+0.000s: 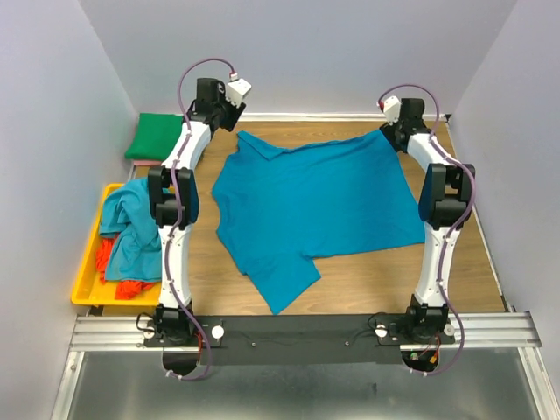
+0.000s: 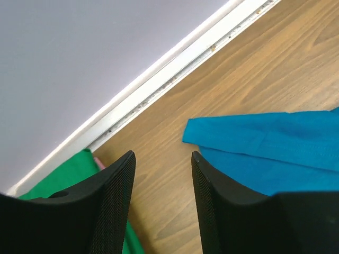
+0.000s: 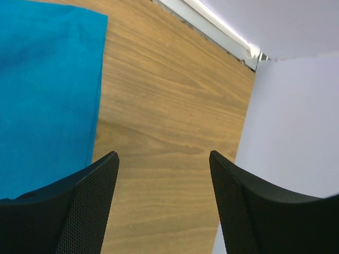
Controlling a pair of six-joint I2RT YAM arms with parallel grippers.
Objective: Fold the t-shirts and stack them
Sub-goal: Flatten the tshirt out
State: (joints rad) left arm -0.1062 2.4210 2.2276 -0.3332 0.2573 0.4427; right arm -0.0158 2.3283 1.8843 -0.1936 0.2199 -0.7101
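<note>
A blue t-shirt [image 1: 315, 206] lies spread flat on the wooden table, one sleeve pointing to the near side. My left gripper [image 1: 229, 112] hovers open above the shirt's far left corner [image 2: 254, 138], holding nothing. My right gripper [image 1: 391, 131] hovers open above the shirt's far right corner [image 3: 47, 90], holding nothing. In the right wrist view the shirt's edge runs to the left of my fingers [image 3: 90, 206]. A folded green shirt [image 1: 155, 136] lies at the far left by the wall, also in the left wrist view [image 2: 58, 182].
A yellow bin [image 1: 90, 271] at the left edge holds crumpled blue [image 1: 131, 219] and orange [image 1: 118, 262] shirts. Walls close in the table at the back, left and right [image 3: 296, 121]. A metal rail [image 1: 297, 331] with the arm bases runs along the near edge.
</note>
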